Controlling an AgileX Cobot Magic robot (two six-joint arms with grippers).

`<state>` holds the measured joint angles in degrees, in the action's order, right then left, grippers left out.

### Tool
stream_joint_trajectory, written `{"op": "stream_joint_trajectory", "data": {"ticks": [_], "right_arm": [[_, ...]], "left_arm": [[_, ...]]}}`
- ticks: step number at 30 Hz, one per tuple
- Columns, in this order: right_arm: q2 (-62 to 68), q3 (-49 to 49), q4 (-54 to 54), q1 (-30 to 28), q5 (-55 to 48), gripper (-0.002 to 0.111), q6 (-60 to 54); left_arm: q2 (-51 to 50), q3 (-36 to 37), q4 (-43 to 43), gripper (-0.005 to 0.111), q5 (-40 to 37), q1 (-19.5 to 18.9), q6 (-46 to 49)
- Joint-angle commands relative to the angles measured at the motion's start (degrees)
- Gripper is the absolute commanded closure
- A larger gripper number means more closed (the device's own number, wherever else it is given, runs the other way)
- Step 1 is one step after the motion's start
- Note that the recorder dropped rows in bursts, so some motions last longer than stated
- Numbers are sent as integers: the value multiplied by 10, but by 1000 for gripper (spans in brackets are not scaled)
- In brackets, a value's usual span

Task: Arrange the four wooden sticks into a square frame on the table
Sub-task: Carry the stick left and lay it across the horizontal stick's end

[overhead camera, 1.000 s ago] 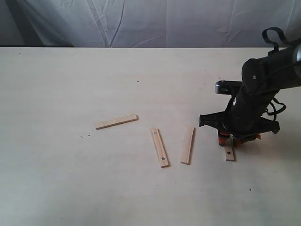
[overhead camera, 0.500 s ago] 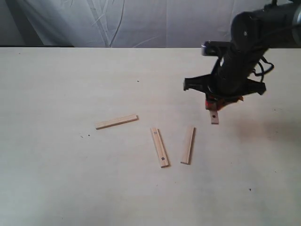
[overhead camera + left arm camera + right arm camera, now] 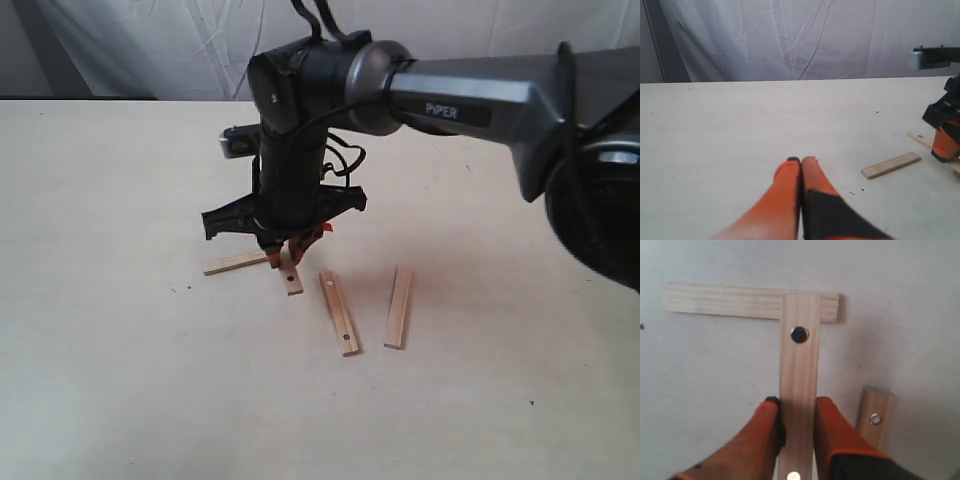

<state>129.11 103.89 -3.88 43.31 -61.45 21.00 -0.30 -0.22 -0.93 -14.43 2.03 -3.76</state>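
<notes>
**Entry: corner joint, first of four.**

- Held stick (image 3: pixel 799 385): pale flat strip with a dark dot near the far end. Clamped across its width by the right fingers (image 3: pixel 762 432), closed on both long edges. Position left of centre in the exterior view, directly under the wrist.
- Governing relation: far end of held stick laid over one end of the lying stick (image 3: pixel 730 301). Long axes roughly at right angles, forming an L-corner with a short stub beyond. Pressed down or a hair above: cannot tell.
- Lying stick: extending leftward from the fingers in the exterior view.
- Third stick (image 3: pixel 340 312) and fourth stick (image 3: pixel 399 307): flat on the tabletop (image 3: pixel 120 380) at lower centre, near the corner, unjoined, long axes near upright in frame.
- Right arm (image 3: pixel 460 95): reaching across the middle from the right edge, wrist steeply downward. Clearly the nearer arm.
- Left fingers (image 3: pixel 787 182): pressed together, gripping nothing, well above the tabletop, well apart from the joint.
- Judged next need: a clean release without disturbing the overlap.
</notes>
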Motion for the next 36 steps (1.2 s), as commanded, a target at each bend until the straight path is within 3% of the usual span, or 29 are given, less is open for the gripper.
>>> {"op": "stream_joint_trajectory", "data": {"ticks": [1, 15, 17, 22, 24, 31, 36], "right_arm": [[31, 12, 5, 1, -7, 108, 1], [44, 12, 9, 1, 26, 107, 59], [44, 12, 8, 1, 31, 100, 71], [43, 12, 1, 1, 33, 68, 81], [36, 12, -5, 1, 33, 63, 82], [-18, 7, 18, 0, -12, 66, 84], [-68, -58, 31, -11, -8, 93, 84]], "left_arm": [[3, 2, -1, 107, 7, -2, -1], [3, 2, -1, 107, 7, -2, -1], [3, 2, -1, 107, 7, -2, -1], [3, 2, -1, 107, 7, -2, -1], [3, 2, -1, 107, 7, -2, -1], [3, 2, -1, 107, 7, -2, -1], [3, 2, -1, 107, 7, -2, -1]]}}
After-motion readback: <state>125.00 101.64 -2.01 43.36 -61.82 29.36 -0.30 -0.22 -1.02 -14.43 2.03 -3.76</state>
